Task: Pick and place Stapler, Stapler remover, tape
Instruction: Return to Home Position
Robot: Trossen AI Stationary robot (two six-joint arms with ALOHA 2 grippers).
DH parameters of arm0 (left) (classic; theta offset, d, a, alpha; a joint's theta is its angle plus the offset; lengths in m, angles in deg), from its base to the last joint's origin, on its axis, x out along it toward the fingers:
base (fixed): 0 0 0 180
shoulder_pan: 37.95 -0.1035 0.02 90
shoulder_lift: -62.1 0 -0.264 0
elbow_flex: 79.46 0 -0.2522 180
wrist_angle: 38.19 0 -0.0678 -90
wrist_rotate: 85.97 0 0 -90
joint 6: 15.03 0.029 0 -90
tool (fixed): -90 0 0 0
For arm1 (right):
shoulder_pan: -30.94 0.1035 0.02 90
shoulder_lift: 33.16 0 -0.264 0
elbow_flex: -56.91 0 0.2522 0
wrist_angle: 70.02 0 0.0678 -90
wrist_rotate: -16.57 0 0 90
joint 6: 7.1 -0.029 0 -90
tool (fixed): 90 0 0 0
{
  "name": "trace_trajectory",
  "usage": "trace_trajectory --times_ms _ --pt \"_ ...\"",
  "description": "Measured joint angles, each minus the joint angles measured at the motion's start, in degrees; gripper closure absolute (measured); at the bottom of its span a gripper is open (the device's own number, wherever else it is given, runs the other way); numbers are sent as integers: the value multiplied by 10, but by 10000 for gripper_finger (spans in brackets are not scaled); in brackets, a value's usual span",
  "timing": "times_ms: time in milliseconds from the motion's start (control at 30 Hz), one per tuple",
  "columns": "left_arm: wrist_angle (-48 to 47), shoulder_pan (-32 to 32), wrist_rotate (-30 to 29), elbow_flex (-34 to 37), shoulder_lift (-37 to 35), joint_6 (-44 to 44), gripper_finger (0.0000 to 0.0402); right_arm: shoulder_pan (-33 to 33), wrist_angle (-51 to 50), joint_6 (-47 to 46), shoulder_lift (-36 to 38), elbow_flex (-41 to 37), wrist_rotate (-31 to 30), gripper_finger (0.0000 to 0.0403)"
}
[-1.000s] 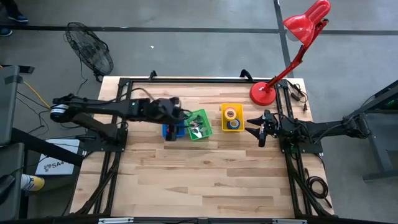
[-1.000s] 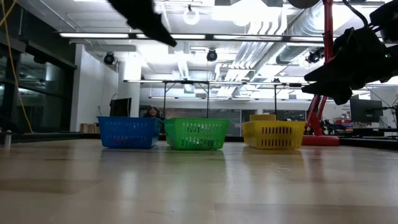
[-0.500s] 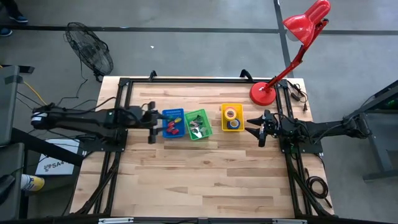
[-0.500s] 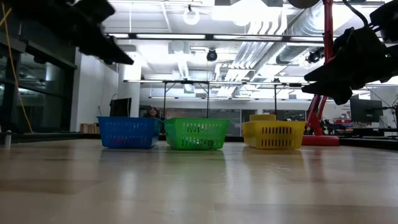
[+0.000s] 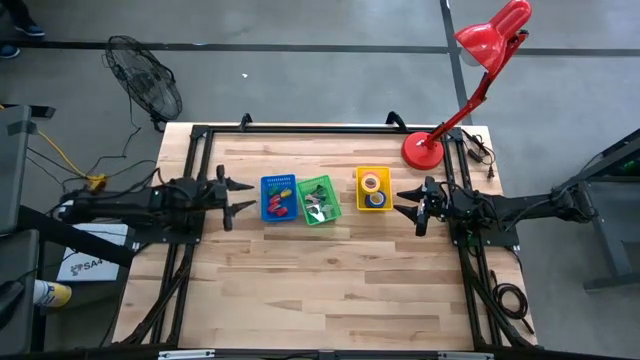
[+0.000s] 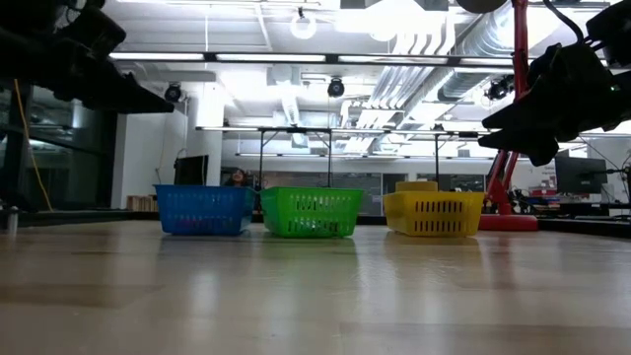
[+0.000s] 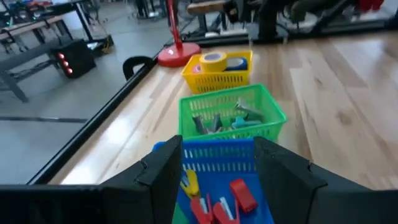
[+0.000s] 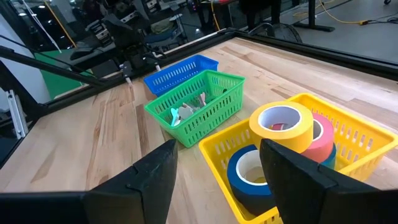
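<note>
Staplers in blue bin, just beside green bin. Stapler removers inside green bin. Tape rolls in yellow bin, near green bin, opposite side. Left gripper and right gripper flank row, fingers spread, empty. Sorting looks complete; only parking arms left.

Overhead, table-level, two wrists; shared bins

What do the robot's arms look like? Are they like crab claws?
A bit! The left arm and right arm are dark, thin and jointed. The left gripper and right gripper each have two black, angular fingers.
</note>
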Motion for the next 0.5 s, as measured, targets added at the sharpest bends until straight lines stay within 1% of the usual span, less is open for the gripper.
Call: trace_trajectory --times_ms 100,300,400,500 --pt "-1 0 6 15 -38 -8 211 0 0 0 0 0 0 182" --pt "4 0 21 41 -86 98 211 0 0 0 0 0 0 182" --pt "35 0 31 66 -103 140 211 0 0 0 0 0 0 182" --pt "88 0 38 90 -118 155 211 0 0 0 0 0 0 182"
